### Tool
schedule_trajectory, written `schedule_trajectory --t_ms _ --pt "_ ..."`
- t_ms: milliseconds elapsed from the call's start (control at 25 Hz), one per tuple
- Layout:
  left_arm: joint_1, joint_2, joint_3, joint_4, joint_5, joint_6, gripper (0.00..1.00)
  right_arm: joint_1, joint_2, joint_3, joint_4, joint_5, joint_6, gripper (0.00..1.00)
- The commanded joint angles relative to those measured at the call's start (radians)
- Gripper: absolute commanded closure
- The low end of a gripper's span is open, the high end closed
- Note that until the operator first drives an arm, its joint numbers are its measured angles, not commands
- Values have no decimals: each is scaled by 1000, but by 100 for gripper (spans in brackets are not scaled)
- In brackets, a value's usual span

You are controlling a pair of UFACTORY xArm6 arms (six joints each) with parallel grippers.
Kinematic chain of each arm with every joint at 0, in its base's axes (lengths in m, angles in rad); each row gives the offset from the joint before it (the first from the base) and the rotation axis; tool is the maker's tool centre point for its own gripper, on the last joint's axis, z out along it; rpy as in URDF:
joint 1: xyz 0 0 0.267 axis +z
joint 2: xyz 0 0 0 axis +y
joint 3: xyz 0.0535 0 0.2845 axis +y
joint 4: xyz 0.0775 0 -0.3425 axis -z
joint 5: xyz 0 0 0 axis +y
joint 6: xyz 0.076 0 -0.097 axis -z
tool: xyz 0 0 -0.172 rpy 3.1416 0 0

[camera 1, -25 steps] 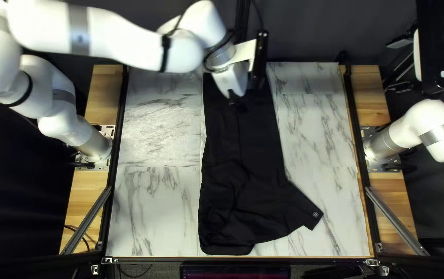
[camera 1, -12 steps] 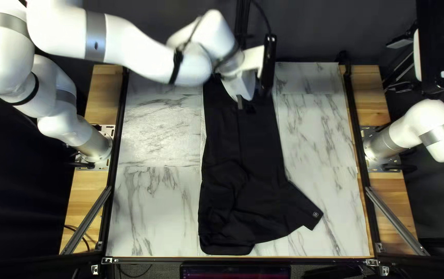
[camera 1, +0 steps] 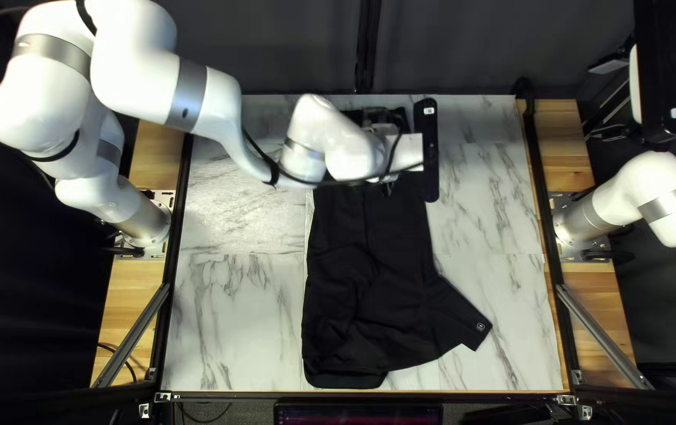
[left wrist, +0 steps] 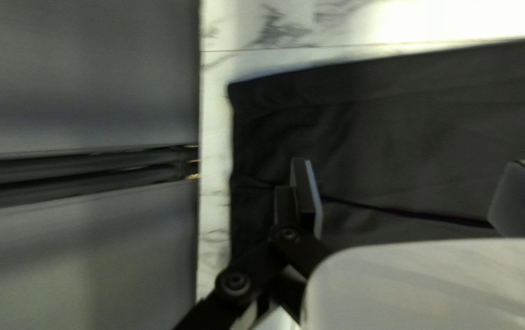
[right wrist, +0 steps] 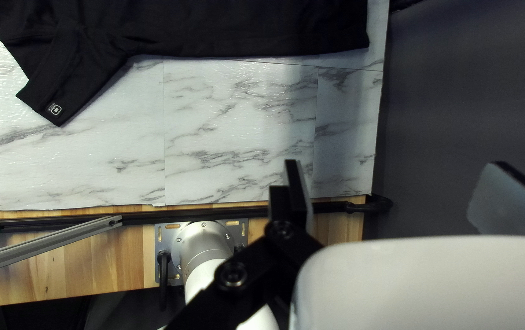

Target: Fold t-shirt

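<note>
Top left view | left pincer (left wrist: 414, 197) wide over t-shirt (camera 1: 369, 236) at 12 o'clock | right pincer (right wrist: 404, 195) wide | should pinch all layers, fold low toward 6

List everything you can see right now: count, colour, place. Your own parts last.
shirt: 1, black, on the table
badge: 1, pale-outlined, on the shirt's sleeve
table: 1, white with grey veins, under the shirt
curtain: 1, dark, behind the table
boards: 2, wooden, at the table's left and right
struts: 2, grey, over the boards
arms: 2, mostly white, left and right
left pincer: 1, black, above the shirt
right pincer: 1, black, raised
</note>
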Motion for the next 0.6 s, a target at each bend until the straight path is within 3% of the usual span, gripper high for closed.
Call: schedule_trajectory --t_ms 40,200,360,520,600 --pt "73 -20 21 -85 -188 187 0 0 0 0 0 0 0 0" --pt "174 -27 82 52 -304 236 0 0 0 0 0 0 0 0" --pt "254 13 124 385 -380 62 0 0 0 0 0 0 0 0" --pt "205 88 75 606 -268 -138 0 0 0 0 0 0 0 0" --pt "162 139 29 612 -141 -158 0 0 0 0 0 0 0 0"
